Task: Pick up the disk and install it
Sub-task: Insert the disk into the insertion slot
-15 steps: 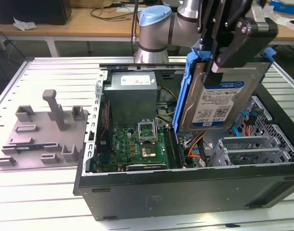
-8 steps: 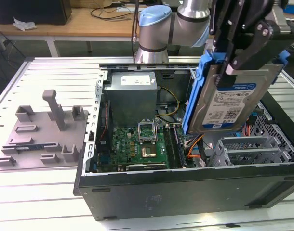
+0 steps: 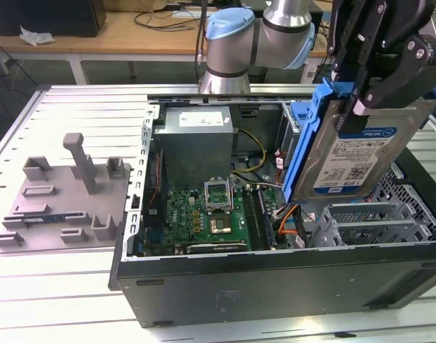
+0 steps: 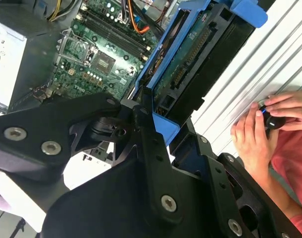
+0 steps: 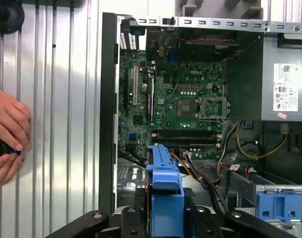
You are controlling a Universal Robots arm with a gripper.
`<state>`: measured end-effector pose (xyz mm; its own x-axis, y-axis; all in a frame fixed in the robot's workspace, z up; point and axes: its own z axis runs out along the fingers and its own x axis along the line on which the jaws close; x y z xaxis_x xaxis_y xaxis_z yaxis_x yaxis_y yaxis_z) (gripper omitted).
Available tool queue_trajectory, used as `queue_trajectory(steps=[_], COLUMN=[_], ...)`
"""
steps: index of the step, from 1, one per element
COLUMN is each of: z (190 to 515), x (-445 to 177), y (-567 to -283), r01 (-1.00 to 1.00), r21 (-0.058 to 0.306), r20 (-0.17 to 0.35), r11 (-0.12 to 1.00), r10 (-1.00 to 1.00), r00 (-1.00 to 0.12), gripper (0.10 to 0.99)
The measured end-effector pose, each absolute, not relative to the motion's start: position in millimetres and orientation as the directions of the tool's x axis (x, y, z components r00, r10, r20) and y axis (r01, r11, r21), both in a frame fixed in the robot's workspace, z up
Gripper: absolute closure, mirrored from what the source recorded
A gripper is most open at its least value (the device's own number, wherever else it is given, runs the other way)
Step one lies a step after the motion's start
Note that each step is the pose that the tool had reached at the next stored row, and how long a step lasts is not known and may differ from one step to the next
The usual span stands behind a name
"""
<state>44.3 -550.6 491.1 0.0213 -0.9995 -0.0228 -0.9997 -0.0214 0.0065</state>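
Claw (image 3: 354, 114) clamped on the disk (image 3: 352, 161), held in the air over the open case (image 3: 275, 286).

In the exterior view the black fingers (image 3: 367, 100) grip the disk's upper edge, so it hangs tilted just under the claw, label outward, its blue carrier on the side toward the exterior view's left. Below the claw lie the grey drive cages (image 3: 361, 218). The motherboard (image 3: 211, 214) is lower and further toward the exterior view's left. In the first wrist view the disk (image 5: 165, 193) shows edge-on between the fingers, and a person's hand (image 5: 7, 129) rests on the ribbed table (image 5: 62, 99) outside the case wall, well apart from the claw.
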Motion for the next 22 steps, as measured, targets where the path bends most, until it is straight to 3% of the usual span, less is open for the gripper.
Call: queue_trajectory(steps=[22], z=[486.2], x=[83.5], y=[-553.3], r01=[-1.000], r21=[0.007], r20=[-0.023], r11=[0.020], r10=[-1.000], r00=[-0.020], gripper=[0.718])
